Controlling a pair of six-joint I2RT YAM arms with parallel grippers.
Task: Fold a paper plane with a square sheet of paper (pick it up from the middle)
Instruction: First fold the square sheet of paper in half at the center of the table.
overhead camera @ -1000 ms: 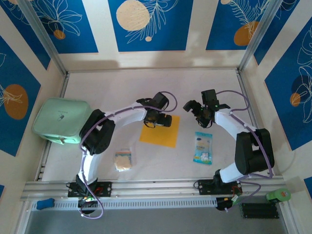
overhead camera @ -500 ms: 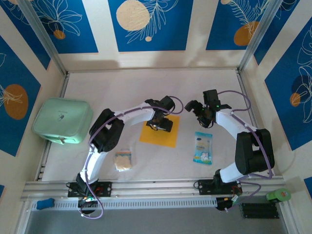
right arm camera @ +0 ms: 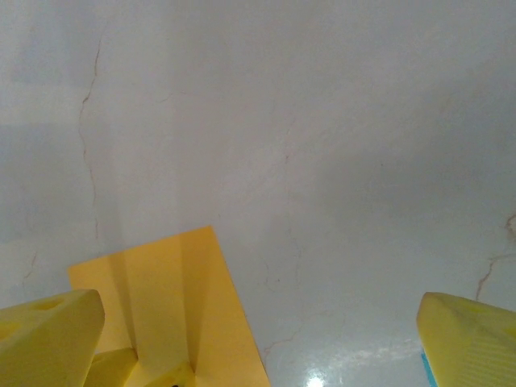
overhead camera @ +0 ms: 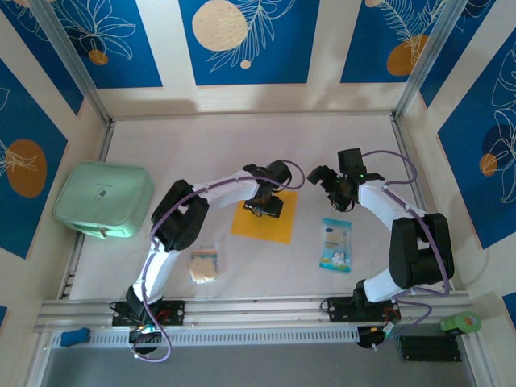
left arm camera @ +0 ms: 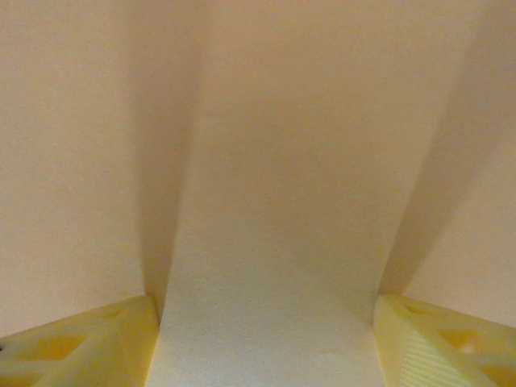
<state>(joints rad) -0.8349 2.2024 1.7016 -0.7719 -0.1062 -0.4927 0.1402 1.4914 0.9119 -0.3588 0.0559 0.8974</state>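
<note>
Square sheet of paper [overhead camera: 262, 226] flat beneath left tool [overhead camera: 267, 206] (jaws apart)

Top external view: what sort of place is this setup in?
Probably a purpose-built robot test cell: a white table boxed in by blue leaf-printed panels, aluminium framing, with the left arm and right arm bolted at its near edge.

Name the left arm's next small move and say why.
Probably close the left gripper to pinch the square sheet of paper near its middle. It sits low over the sheet's far-middle part, and its wrist view shows the fingers apart with a pale surface close between them. The right gripper hangs open beside the sheet's corner.
</note>
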